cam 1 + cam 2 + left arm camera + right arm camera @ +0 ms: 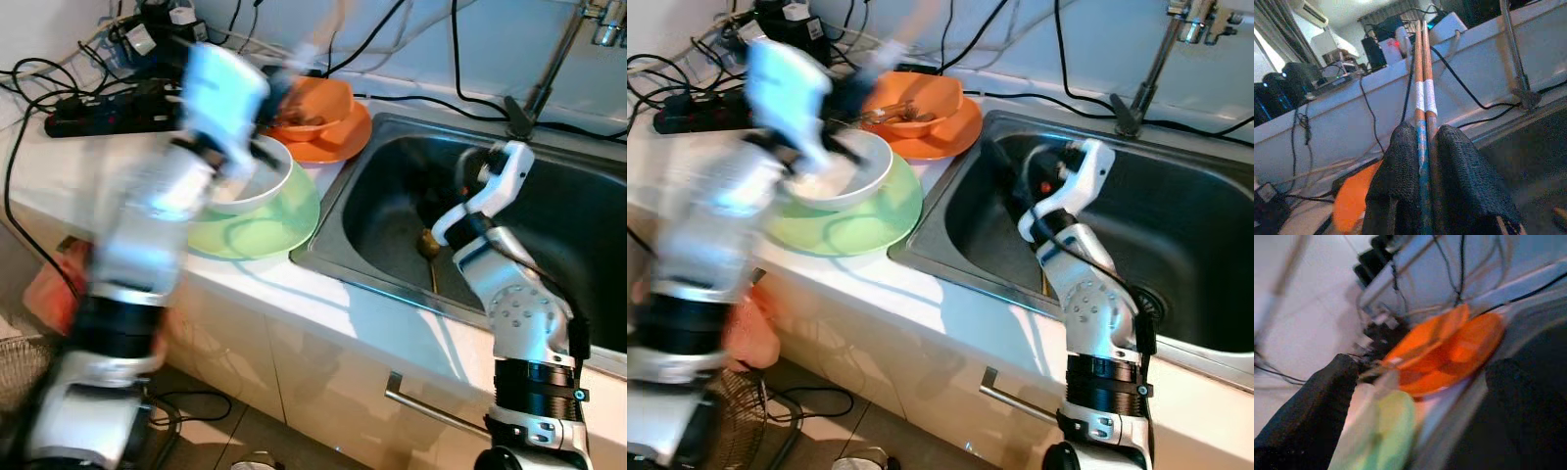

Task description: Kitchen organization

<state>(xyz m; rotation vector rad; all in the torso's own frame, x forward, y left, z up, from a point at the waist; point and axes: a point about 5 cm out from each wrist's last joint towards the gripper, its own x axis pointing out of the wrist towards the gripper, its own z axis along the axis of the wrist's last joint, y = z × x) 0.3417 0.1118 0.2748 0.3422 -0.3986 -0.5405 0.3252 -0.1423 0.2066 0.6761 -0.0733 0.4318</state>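
Note:
My left arm is motion-blurred over the counter. Its gripper (1422, 132) is shut on a pair of brown chopsticks (1422, 73) with white bands, held above the orange bowl (318, 103). That bowl sits on an orange plate (338, 147) beside the steel sink (382, 176). A white bowl (263, 184) rests on a pale green plate (269, 230) at the counter's front. My right gripper (1014, 181) is held above the sink, open, with nothing between its black fingers (1312, 406).
A faucet (549, 69) stands behind the sink. A black power strip (108, 108) and many cables lie along the back of the counter. A cabinet handle (431, 411) sticks out below the counter edge. A fan grille (735, 421) stands on the floor.

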